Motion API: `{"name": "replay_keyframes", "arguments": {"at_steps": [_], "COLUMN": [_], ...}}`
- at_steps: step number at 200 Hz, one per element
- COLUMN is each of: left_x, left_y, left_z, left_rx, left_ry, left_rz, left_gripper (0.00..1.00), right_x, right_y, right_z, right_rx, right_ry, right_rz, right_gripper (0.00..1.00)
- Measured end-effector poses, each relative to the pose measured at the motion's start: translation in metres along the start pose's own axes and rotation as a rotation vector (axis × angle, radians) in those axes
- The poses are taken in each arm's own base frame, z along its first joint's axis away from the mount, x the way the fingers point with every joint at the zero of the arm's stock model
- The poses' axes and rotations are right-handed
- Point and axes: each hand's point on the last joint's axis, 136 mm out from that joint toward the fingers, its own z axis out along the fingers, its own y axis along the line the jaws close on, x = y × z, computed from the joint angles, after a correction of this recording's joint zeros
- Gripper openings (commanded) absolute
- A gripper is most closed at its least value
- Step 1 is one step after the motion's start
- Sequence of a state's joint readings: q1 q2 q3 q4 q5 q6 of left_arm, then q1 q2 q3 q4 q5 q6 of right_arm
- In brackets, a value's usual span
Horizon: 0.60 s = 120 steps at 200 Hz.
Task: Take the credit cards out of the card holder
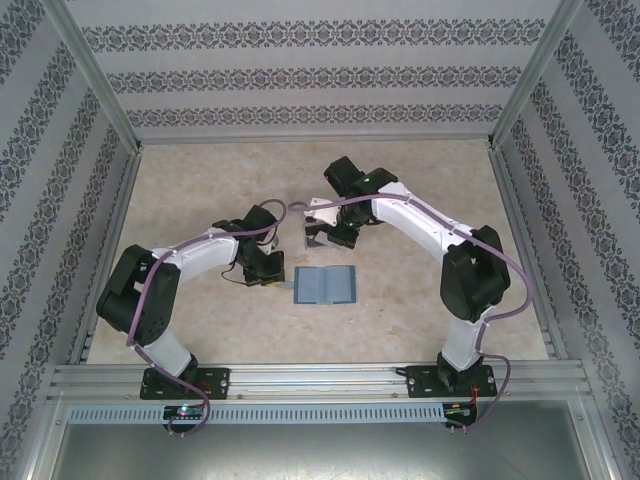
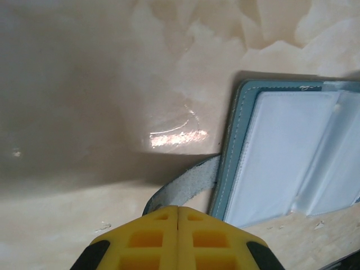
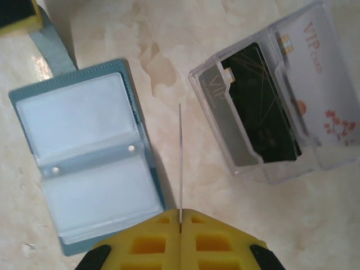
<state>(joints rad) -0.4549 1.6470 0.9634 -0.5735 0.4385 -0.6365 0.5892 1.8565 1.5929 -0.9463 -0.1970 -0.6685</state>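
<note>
Counter (image 1: pixel 200 180): glossy beige marble look, aluminium frame (image 1: pixel 97 90), patterned wallpaper walls (image 1: pixel 320 60). Card holder (image 1: pixel 325 286) lies open mid-counter. Left gripper (image 2: pixel 178 211) jaws closed empty, pressing on its strap (image 2: pixel 188 185). Right gripper (image 3: pixel 180 216) jaws clamp credit card (image 3: pixel 180 157) edge-on, near clear card box (image 3: pixel 270 95).

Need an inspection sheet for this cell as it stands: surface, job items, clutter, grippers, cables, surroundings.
Surface: marbled beige table, one glare spot, no spills seen.
Job's things: wallet lies open and flat, and the sleeves in view look empty. One card is edge-on in the right gripper. Other cards sit in a clear box beside the wallet.
Clutter: nothing seen.
Grippers: left gripper shut empty, pressing on the wallet's strap; right gripper shut on the card.
Cables: a purple cable runs along each arm; none lies on the wallet.
Surroundings: patterned walls on three sides, aluminium rail at the near edge.
</note>
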Motion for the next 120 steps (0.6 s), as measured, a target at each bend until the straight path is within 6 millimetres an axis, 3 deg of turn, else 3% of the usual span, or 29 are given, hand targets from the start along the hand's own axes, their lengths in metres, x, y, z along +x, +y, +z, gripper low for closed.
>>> {"name": "replay_keyframes", "arguments": {"at_steps": [69, 92, 120], "left_x": [0.001, 0.001, 0.002], "left_y": [0.003, 0.003, 0.005], "left_z": [-0.003, -0.004, -0.007], "left_rx": [0.002, 0.001, -0.004], "left_ry": [-0.014, -0.016, -0.030], "left_rz": [-0.024, -0.026, -0.026], "left_gripper": [0.00, 0.00, 0.00], "right_x": [-0.017, -0.014, -0.035], "right_y": [-0.029, -0.032, -0.055], "right_z": [0.000, -0.002, 0.001], "right_rx": [0.032, 0.018, 0.041], "right_ry": [0.031, 0.062, 0.046], "right_rz": [-0.236, -0.271, -0.328], "right_gripper": [0.00, 0.00, 0.00]}}
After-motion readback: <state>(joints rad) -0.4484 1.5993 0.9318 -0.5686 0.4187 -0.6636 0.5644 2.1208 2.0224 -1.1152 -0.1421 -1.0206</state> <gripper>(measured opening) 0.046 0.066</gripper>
